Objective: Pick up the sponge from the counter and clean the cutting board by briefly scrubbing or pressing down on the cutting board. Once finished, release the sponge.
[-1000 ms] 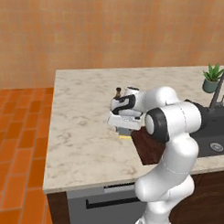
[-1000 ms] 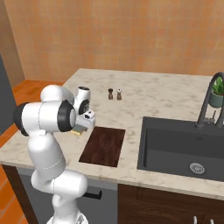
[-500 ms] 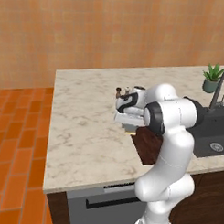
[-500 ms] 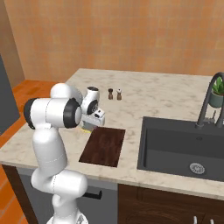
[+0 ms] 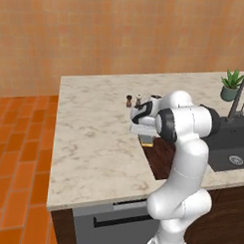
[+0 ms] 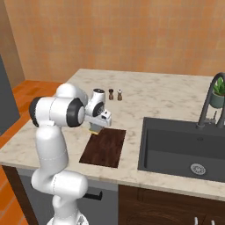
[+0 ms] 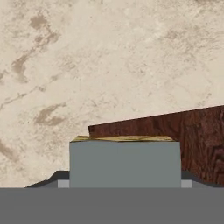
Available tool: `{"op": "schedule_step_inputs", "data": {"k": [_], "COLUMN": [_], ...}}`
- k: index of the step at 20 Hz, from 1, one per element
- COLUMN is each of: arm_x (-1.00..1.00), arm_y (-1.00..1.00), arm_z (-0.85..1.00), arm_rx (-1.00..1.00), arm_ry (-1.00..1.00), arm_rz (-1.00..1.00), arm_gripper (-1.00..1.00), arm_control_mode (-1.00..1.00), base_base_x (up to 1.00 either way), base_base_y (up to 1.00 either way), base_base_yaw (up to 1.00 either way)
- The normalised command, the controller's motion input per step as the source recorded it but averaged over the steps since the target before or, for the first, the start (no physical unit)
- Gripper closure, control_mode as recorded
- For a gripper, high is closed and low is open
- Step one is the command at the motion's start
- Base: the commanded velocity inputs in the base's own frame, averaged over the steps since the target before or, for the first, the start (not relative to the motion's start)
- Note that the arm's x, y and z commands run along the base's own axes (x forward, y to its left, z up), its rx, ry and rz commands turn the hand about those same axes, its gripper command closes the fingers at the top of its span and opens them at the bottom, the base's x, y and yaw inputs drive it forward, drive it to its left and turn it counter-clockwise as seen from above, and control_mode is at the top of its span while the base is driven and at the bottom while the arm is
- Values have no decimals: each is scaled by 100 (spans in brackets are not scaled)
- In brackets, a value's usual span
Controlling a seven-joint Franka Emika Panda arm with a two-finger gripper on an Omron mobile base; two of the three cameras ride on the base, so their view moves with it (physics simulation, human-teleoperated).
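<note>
The hand grips the sponge above the cutting board's far edge, near the tabletop's front. Carrying step; next, lower and press it down.

The sponge hangs in the hand over the cutting board's far corner on the counter.

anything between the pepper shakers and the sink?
Nothing: bare counter runs from the shakers to the sink, clearest in the right base view.
</note>
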Motion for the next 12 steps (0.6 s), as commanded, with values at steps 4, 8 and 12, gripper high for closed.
{"op": "schedule_step_inputs", "data": {"k": [4, 8, 12], "arm_x": [0, 0, 0], "arm_y": [-7, -1, 0], "arm_z": [-39, -33, -28], "arm_rx": [-8, -2, 0], "arm_ry": [-9, -5, -3], "arm_rz": [0, 0, 0], "arm_gripper": [100, 100, 100], "arm_control_mode": [-100, -100, -100], "base_base_x": [0, 0, 0], "base_base_y": [0, 0, 0], "base_base_yaw": [0, 0, 0]}}
